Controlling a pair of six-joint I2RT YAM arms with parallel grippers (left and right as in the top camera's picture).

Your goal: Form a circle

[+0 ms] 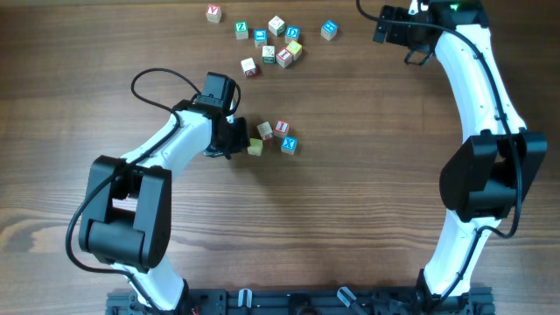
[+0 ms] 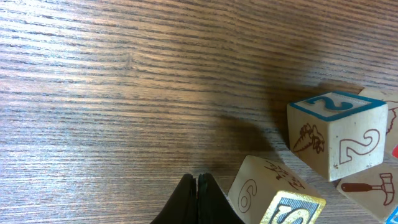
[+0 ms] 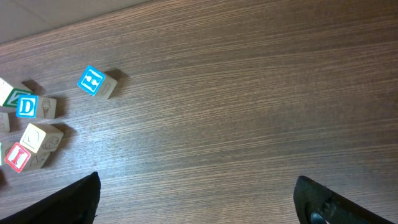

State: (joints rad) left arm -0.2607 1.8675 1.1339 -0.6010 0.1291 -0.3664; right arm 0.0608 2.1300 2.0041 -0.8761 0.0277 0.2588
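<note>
1. Wood-grain tabletop [image 1: 350,219] carries the circle in progress, a tight group just right of the left end effector [image 1: 237,136]. Four cubes show: yellow cube [image 1: 255,147], cream cube [image 1: 264,130], red-letter cube [image 1: 282,127], blue-letter cube [image 1: 289,144].
2. Left end effector: jaws pressed together, holding nothing, tips just beside the cube marked 6 [image 2: 258,186].
3. Right end effector [image 1: 404,31]: jaws spread wide, empty, well apart from the group.
4. Step in hand, as judged: nudging cubes into a ring with closed tips.
5. Next move calls for a short, gentle push on the nearest cube without scattering its neighbours.
</note>
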